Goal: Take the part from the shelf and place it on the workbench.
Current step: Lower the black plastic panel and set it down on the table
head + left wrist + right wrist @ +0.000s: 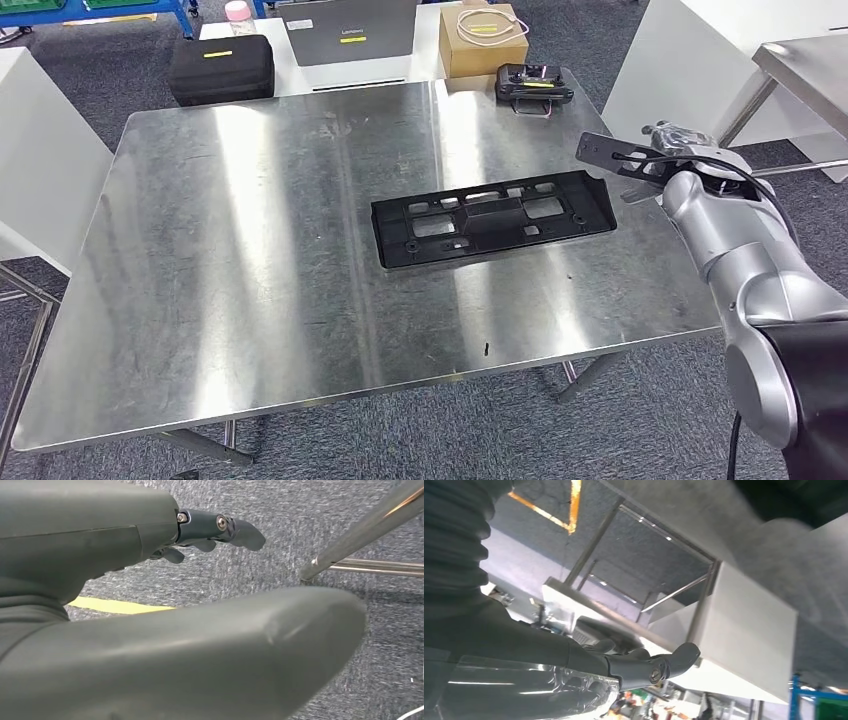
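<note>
Black plastic part [493, 219] lies flat on our steel tabletop [250, 270]; our right hand [668, 152] hovers beside it, fingers apart, left hand [150, 605] likewise empty.

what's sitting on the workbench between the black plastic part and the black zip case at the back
Nothing: in the head view the stretch from the black part to the zip case is bare steel workbench.
</note>
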You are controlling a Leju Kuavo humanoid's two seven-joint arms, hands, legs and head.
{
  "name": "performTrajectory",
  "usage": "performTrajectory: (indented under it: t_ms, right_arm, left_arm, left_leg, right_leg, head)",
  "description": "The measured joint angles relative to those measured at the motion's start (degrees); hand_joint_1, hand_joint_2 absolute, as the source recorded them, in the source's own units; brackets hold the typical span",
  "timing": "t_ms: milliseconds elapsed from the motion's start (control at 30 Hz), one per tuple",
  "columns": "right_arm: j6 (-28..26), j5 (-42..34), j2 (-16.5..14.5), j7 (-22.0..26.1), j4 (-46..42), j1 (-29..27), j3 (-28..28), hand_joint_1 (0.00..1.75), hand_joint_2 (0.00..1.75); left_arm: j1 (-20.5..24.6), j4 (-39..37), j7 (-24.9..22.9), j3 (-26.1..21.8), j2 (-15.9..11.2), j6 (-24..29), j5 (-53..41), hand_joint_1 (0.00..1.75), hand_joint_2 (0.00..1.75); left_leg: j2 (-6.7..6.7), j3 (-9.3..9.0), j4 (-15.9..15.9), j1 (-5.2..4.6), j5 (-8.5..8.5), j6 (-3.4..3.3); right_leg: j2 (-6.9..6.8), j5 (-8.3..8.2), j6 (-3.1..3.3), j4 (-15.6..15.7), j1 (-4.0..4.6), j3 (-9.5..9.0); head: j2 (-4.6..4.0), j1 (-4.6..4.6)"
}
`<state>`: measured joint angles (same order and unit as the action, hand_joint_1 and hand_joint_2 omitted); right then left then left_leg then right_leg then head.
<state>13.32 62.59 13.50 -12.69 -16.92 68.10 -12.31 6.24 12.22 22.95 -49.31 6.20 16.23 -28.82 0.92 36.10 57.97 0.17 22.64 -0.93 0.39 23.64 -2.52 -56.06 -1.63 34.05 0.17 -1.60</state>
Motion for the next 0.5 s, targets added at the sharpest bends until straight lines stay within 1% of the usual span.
performTrajectory:
  t_ms: [167, 500]
  right_arm:
    - [-1.0, 1.2, 1.3, -0.9, 0.0, 0.4, 0.0, 0.00, 0.00]
    - [-1.5, 2.2, 2.7, -0.3, 0.0, 0.5, 0.0, 0.00, 0.00]
  left_arm:
    - [0.0, 0.0, -1.2, -0.1, 0.2, -0.7, 0.1, 0.00, 0.00]
    - [0.0, 0.0, -1.0, -0.1, 0.8, -1.2, -0.2, 0.00, 0.00]
  left_leg:
    - [0.00, 0.00, 0.0, -0.01, 0.00, -0.01]
    - [0.00, 0.00, 0.0, -0.02, -0.01, -0.04]
  right_leg:
    - [0.00, -0.01, -0.01, 0.0, -0.02, 0.00]
    - [0.00, -0.01, -0.02, 0.0, -0.02, 0.00]
  head:
    - [0.00, -0.01]
    - [0.00, 0.00]
